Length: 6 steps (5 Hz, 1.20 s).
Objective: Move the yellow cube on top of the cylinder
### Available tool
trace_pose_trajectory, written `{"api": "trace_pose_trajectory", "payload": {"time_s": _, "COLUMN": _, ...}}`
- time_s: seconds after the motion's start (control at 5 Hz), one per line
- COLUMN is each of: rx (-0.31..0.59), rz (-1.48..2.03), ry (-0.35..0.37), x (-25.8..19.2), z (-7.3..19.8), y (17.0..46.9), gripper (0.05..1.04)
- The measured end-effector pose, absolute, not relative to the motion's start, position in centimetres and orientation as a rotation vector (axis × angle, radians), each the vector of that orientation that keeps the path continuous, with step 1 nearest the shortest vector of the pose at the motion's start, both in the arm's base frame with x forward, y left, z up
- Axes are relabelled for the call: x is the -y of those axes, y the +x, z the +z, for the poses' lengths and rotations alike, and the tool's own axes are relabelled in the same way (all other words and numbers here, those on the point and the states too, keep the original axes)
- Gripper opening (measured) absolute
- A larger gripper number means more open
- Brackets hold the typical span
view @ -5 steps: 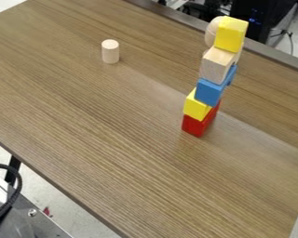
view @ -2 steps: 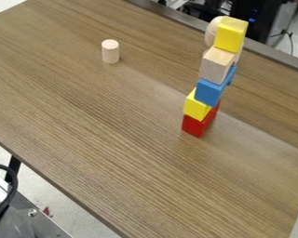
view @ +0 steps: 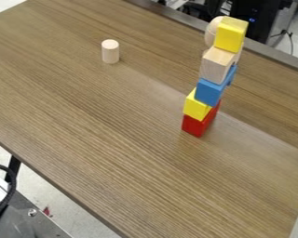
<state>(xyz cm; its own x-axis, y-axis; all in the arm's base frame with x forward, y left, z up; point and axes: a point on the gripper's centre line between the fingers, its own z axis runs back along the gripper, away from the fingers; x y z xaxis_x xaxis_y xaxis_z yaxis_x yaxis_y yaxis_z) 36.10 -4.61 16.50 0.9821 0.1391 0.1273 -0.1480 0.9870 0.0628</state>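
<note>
Well, yellow cube (view: 229, 36) atop block tower (view: 215, 67), wooden cylinder (view: 110, 52) upright well apart, end effector's state impossible to tell.

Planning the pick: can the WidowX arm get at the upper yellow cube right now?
Probably, though reach can't be judged here: nothing sits on the upper yellow cube, so its top looks free. The rounded wooden piece at its image-left side may crowd a grasp, and the stack could topple.
</note>
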Motion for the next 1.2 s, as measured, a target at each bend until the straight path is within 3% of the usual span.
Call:
{"api": "trace_pose_trajectory", "payload": {"time_s": 0.4, "rx": 0.092, "rz": 0.165, "ry": 0.070, "x": 4.3, "z": 15.1, "y": 36.3, "gripper": 0.946}}
{"api": "trace_pose_trajectory", "payload": {"time_s": 0.6, "rx": 0.087, "rz": 0.172, "ry": 0.070, "x": 4.2, "z": 14.8, "y": 36.2, "gripper": 0.662}}
{"api": "trace_pose_trajectory", "payload": {"time_s": 0.8, "rx": 0.087, "rz": 0.178, "ry": 0.066, "x": 4.0, "z": 14.9, "y": 36.3, "gripper": 0.588}}
{"api": "trace_pose_trajectory", "payload": {"time_s": 1.2, "rx": 0.100, "rz": 0.185, "ry": 0.058, "x": 3.4, "z": 15.8, "y": 36.1, "gripper": 0.588}}
